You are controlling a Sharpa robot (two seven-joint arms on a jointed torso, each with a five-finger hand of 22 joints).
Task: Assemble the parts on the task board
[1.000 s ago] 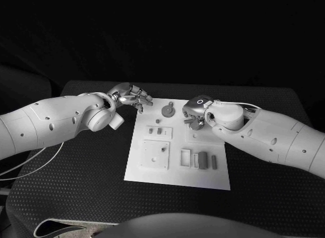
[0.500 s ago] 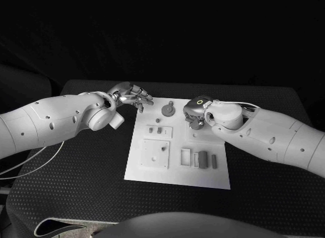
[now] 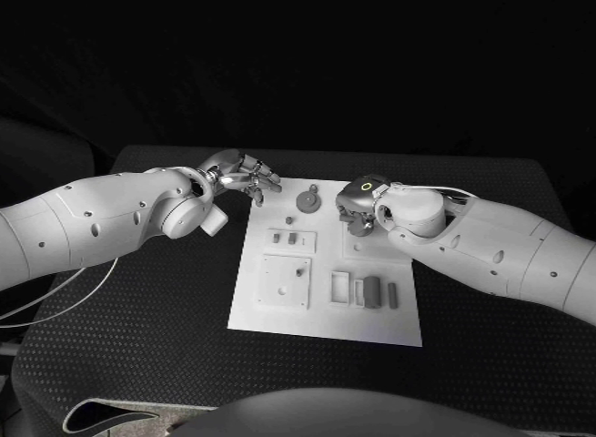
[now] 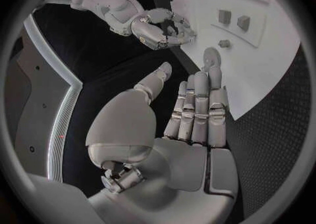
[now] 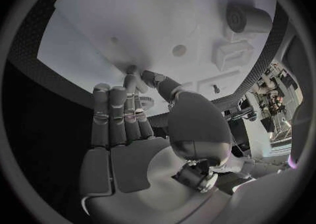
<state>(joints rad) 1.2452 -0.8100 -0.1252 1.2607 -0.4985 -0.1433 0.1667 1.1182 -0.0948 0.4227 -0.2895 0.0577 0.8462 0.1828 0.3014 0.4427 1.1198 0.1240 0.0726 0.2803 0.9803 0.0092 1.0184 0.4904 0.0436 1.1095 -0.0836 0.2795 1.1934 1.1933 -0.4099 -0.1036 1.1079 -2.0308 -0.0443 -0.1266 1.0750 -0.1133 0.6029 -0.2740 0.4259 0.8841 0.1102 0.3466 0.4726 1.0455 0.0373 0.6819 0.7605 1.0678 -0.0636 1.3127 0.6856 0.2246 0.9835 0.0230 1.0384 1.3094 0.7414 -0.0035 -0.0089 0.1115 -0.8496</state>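
Both hands are at the far end of the white board (image 3: 327, 314), where the small parts sit.

The left hand (image 3: 241, 175) is spread and empty beside the board's far corner. The right hand (image 3: 357, 211) curls its fingertips (image 5: 134, 71) onto a part; whether it pinches it, I cannot tell. A loose hold could knock the part aside. The round piece (image 3: 308, 201) lies between the hands.
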